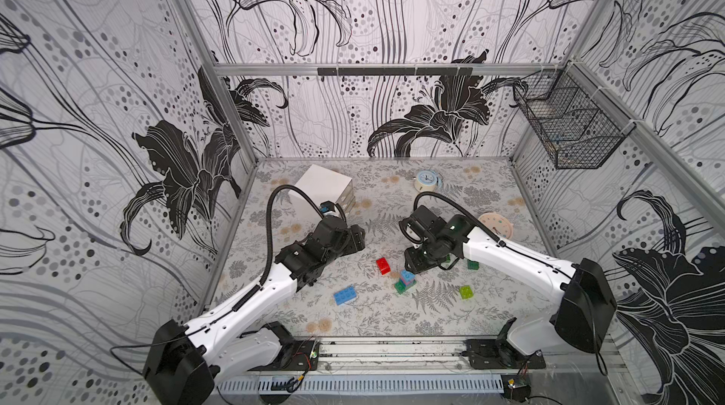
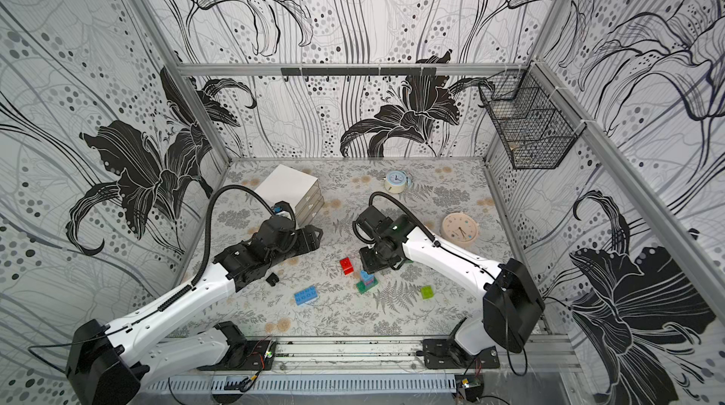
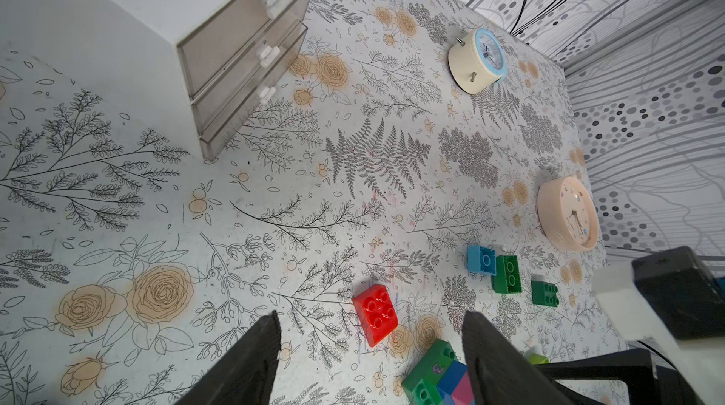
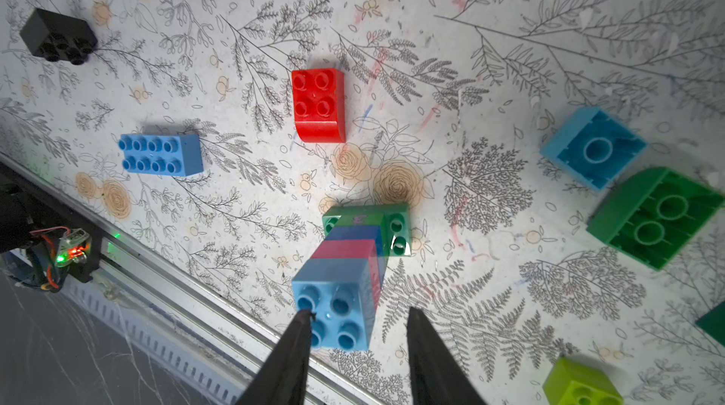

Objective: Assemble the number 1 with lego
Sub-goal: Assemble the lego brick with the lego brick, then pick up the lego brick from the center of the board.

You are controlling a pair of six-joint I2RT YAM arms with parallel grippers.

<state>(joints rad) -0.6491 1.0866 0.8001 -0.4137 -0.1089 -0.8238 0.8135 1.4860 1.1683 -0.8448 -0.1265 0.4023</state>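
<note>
Colours on my table point(image 4: 510, 69) of grey leaves and tan roses
My right gripper point(image 4: 359, 310) is black; the stack point(image 4: 345, 261) runs dark green, blue, pink, light blue (top); also red brick point(image 4: 318, 102), blue brick point(image 4: 161, 155), lime brick point(image 4: 580, 383), black brick point(image 4: 57, 36).

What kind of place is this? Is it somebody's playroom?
Probably a robot test booth, not a playroom: the left arm and right arm are mounted on a rail, a metal frame holds the patterned walls, and lego bricks lie on the table.
</note>
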